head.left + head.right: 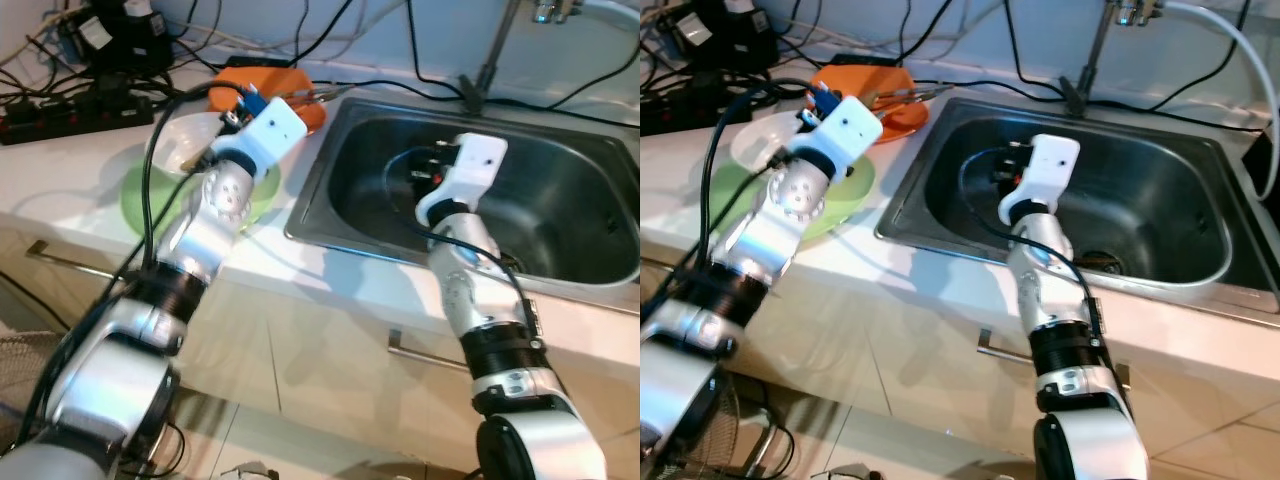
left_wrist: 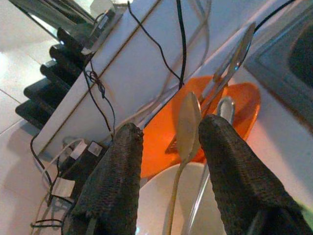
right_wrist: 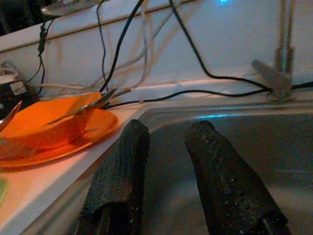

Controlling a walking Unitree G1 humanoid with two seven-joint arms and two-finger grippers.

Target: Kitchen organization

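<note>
My left gripper (image 2: 171, 126) hovers open over a white bowl (image 1: 185, 140) that sits on a green plate (image 1: 140, 200) on the counter. A cream spoon (image 2: 188, 122) and a metal spoon (image 2: 223, 105) lie in that bowl, the cream one in the gap between my fingers, untouched. Just beyond stands an orange bowl (image 3: 44, 125) on an orange plate (image 3: 100, 128), with metal utensils (image 2: 234, 58) resting across it. My right gripper (image 3: 168, 127) hangs open above the steel sink (image 1: 560, 210), holding nothing.
A faucet (image 1: 490, 50) rises behind the sink. Black cables and a power strip (image 1: 60, 115) crowd the back left of the counter along the wall. Cabinet fronts with a bar handle (image 1: 430, 355) run below the counter edge.
</note>
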